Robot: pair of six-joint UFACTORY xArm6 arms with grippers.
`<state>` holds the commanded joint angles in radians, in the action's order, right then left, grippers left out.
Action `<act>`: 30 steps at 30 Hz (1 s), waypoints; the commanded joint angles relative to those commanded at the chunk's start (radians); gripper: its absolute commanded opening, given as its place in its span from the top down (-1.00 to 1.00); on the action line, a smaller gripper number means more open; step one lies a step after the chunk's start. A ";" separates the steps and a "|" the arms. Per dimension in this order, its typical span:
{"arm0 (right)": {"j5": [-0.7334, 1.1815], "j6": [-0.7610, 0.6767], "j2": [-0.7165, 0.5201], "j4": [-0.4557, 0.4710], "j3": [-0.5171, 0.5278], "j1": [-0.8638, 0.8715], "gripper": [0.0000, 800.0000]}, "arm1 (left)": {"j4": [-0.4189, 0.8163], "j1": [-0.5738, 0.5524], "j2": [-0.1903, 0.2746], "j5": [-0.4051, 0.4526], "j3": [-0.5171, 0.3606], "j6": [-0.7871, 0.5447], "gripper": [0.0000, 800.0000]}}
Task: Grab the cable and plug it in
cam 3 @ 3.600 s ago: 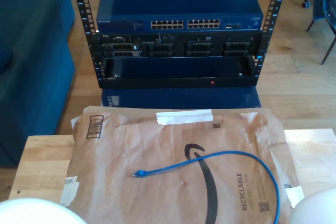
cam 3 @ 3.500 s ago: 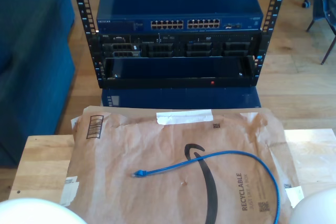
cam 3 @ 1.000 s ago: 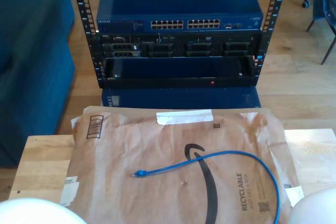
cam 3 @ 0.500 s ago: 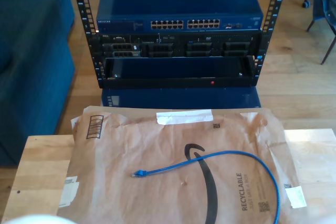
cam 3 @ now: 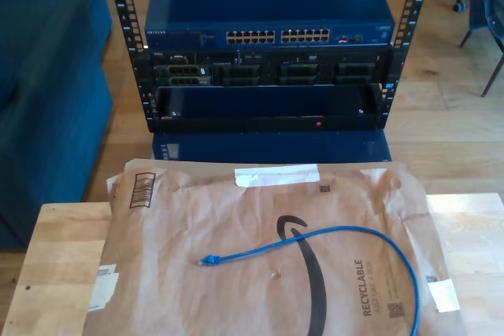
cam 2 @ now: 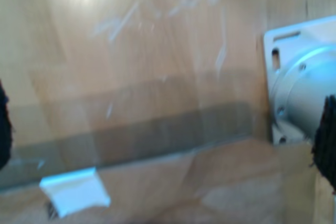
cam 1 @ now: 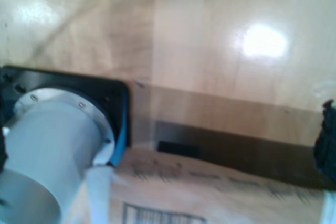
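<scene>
Cable first: you have it lying loose on the brown paper mailer, which covers most of the wooden table. Taking the mailer's printed black arrow as your landmark, the cable's free plug rests a little way off the arrow's head, on the side towards the exterior view's left. From there the cord crosses the arrow, arcs over it, and drops past the "RECYCLABLE" print to the mailer's near edge.

Beyond the mailer's far edge stands the rack, and the blue network switch at its top shows a row of ports with nothing plugged in that you can see.

Judging from this, nothing of the task is done: the cable is not grasped, and both the pickup and the insertion are left to you.

My first wrist view looks down on bare table wood and a mailer edge, with a grey arm base beside it; my second wrist view shows similar wood and a white label. Both are blurred, but my first gripper and my second gripper both stand wide open.
</scene>
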<state>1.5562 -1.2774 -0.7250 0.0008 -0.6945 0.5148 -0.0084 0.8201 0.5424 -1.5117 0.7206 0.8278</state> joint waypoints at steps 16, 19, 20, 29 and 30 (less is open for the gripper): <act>-0.285 -0.738 0.338 -0.063 -0.118 -0.959 -0.99 | -0.049 -0.411 -0.034 0.006 0.014 0.420 -1.00; -0.408 -0.783 0.419 -0.063 -0.121 -1.054 -0.99 | -0.072 -0.423 -0.038 0.011 0.014 0.433 -1.00; -0.450 -0.790 0.451 -0.063 -0.129 -1.086 -0.99 | -0.080 -0.423 -0.038 0.011 0.014 0.433 -1.00; -0.621 -0.852 0.743 -0.057 -0.247 -1.214 -0.98 | -0.110 -0.423 -0.077 0.018 0.012 0.445 -1.00; -0.638 -0.856 0.763 -0.057 -0.255 -1.214 -0.98 | -0.110 -0.423 -0.087 0.025 0.012 0.445 -1.00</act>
<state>0.9179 -2.1335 0.0376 -0.0560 -0.9492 -0.6989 -0.1189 0.3966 0.4549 -1.4872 0.7328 1.2727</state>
